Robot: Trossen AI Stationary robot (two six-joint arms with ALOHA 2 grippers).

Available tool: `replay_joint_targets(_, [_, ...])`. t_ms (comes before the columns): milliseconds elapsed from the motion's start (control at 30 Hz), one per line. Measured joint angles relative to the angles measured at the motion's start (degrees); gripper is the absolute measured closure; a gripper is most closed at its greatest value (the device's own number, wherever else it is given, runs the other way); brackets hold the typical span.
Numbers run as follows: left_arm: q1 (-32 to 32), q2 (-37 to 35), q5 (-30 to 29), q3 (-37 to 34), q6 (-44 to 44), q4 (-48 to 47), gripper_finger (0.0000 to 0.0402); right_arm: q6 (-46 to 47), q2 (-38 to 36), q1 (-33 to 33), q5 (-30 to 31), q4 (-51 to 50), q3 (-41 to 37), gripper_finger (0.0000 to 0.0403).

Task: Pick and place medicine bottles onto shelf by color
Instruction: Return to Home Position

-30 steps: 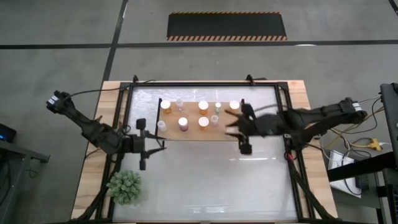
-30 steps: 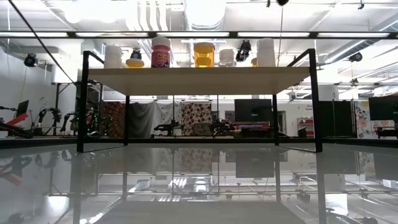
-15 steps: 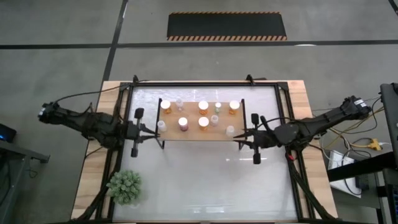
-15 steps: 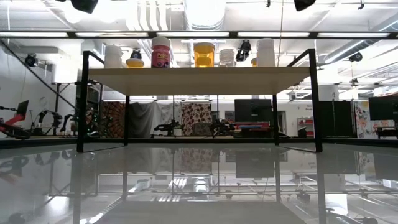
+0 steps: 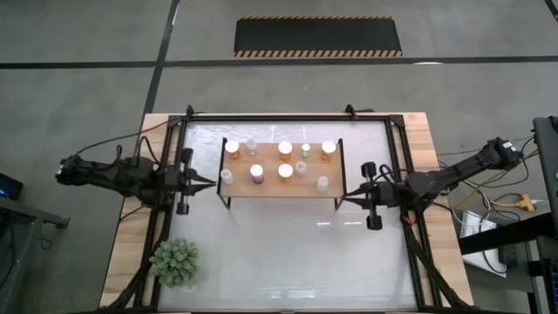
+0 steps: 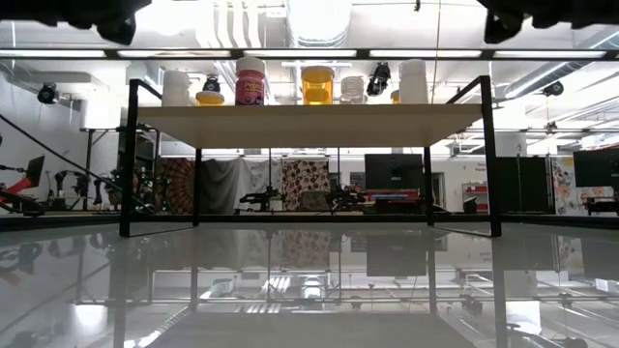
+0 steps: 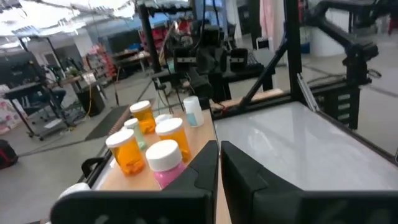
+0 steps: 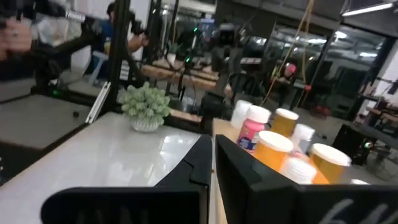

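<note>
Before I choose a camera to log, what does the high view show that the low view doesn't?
Only the high view: the plant, all ten bottle caps, and in full the left end effector and right end effector, both shut, at the ends of the shelf. Only the low view: the bottles' sides, like the pink bottle, and the room behind. Both: the shelf carrying bottles.

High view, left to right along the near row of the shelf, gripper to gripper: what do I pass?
left gripper → left-end white bottle → pink bottle → orange bottle → small pale bottle → right-end white bottle → right gripper. All five bottles stand on the shelf.
</note>
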Motion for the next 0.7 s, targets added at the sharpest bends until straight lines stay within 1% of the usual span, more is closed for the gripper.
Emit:
replay_joint_targets(67, [0.0,-1.7,0.0,-2.2,-0.1,1.9,0.0400,0.6,-3.1,-0.6,0.0,0.4,-1.6,0.0392])
replay_joint_targets(167, [0.0,-4.4,0.0,-5.0,-0.6,2.4,0.0400,1.4,-7.7,-1.2,0.0,0.2,-4.3,0.0392])
replay_joint_targets(400, [0.0,-10.8,-0.5,-11.2,-3.0,7.3,0.0400,0.1,-18.1,-1.2,0.0,0.1,-11.3,0.0392])
replay_joint_targets(533, [0.0,-13.8,-0.5,-16.2,-3.6,11.1,0.0400,-2.3,-23.4,-1.6,0.0,1.1,-15.0,0.0392])
replay_joint_targets(600, [0.0,-15.1,-0.6,-19.0,-3.5,14.3,0.0400,-4.0,-25.5,-2.5,0.0,4.9,-17.6,0.0392])
replay_joint_targets(700, [0.0,-16.8,-0.8,-22.8,-3.5,19.3,0.0400,-7.0,-27.8,-4.6,-0.1,5.4,-17.5,0.0392])
